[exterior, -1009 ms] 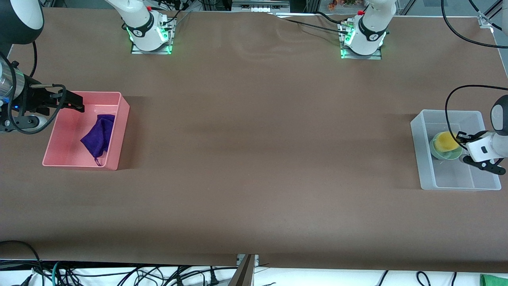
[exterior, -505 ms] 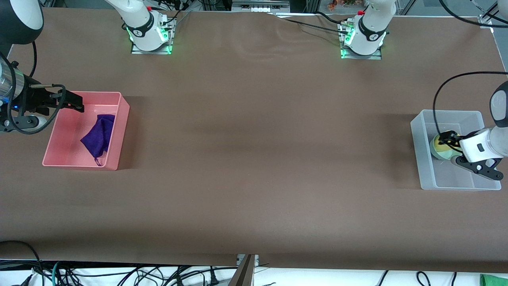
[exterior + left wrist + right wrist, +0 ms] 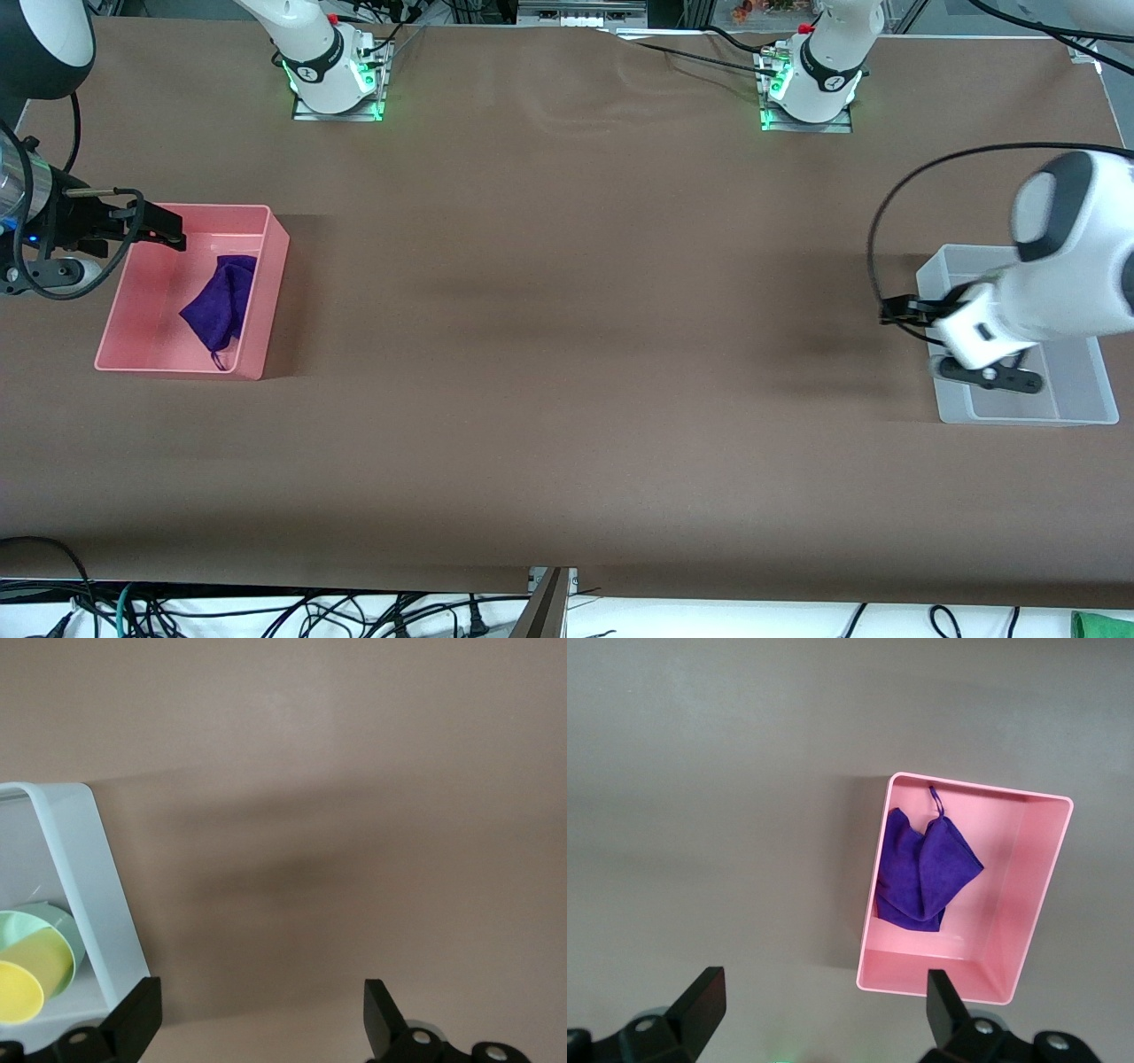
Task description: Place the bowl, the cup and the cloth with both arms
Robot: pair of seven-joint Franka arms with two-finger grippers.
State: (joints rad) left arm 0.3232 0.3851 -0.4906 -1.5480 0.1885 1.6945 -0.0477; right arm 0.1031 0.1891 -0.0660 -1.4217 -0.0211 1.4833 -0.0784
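Purple cloth (image 3: 219,301) lying in the pink bin (image 3: 257,292) at the right arm's end of the worktop (image 3: 567,354), right gripper (image 3: 168,235) over that bin's rim, jaws apart and empty, yellow cup (image 3: 19,979) nested in the mint bowl (image 3: 49,926) inside the clear bin (image 3: 89,886), left gripper (image 3: 895,310) over the worktop just beside the clear bin, jaws apart, holding nothing.

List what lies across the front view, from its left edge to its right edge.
right gripper → pink bin holding the cloth → bare table → left gripper → clear bin.

Open brown table (image 3: 567,354) between pink bin (image 3: 266,292), clear bin (image 3: 930,292)
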